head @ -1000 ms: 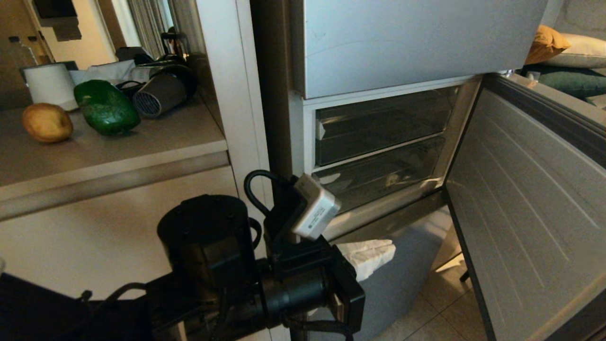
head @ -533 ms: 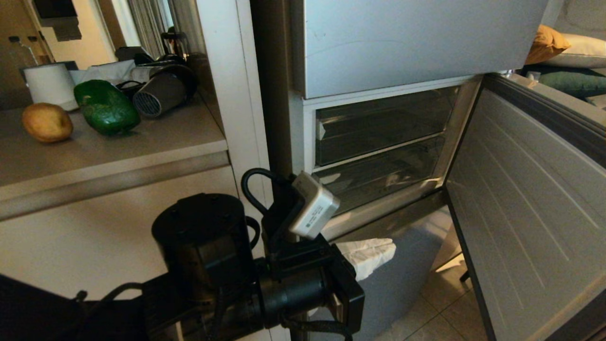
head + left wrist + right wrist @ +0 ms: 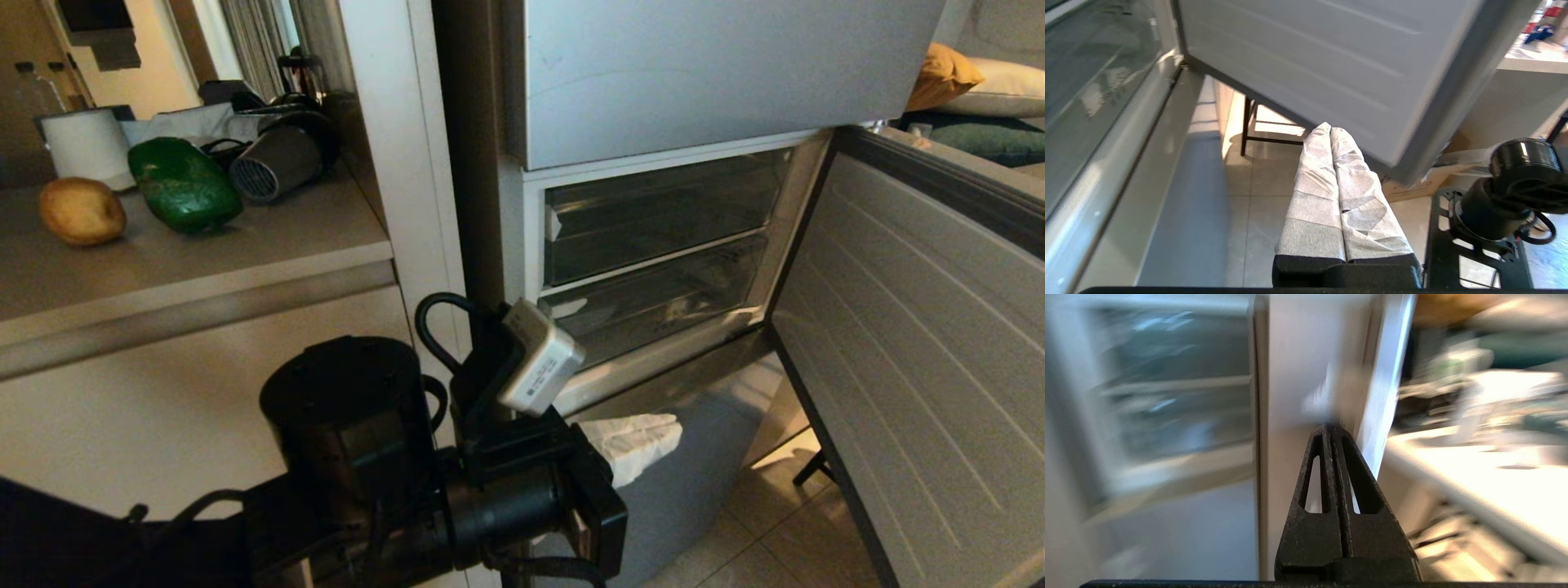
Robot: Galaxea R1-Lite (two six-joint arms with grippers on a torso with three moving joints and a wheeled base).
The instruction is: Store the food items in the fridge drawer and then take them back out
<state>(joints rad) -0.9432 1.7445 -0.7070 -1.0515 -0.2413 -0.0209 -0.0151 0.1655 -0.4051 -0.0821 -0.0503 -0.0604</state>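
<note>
A tan potato [image 3: 82, 212] and a dark green avocado [image 3: 184, 186] lie side by side on the counter [image 3: 245, 245] at the left. The fridge door [image 3: 914, 343] stands open. Behind it two clear drawers are pushed in, an upper one [image 3: 661, 216] and a lower one [image 3: 653, 298]. My left gripper [image 3: 665, 433] hangs low in front of the fridge base, its white-wrapped fingers [image 3: 1310, 192] shut on nothing. My right gripper [image 3: 1329, 426] is outside the head view. It is shut and empty, with its tips at the edge of the door [image 3: 1298, 375].
A paper roll [image 3: 86, 147] and a dark metal appliance [image 3: 282, 159] stand behind the food on the counter. The open door [image 3: 1331, 61] reaches out over the tiled floor [image 3: 1257, 196]. My right arm [image 3: 1515, 179] is near the door's outer edge. Black chair legs [image 3: 1247, 126] stand beyond.
The fridge door has swung a little wider, toward the right of the head view. The left arm and the food have kept still.
</note>
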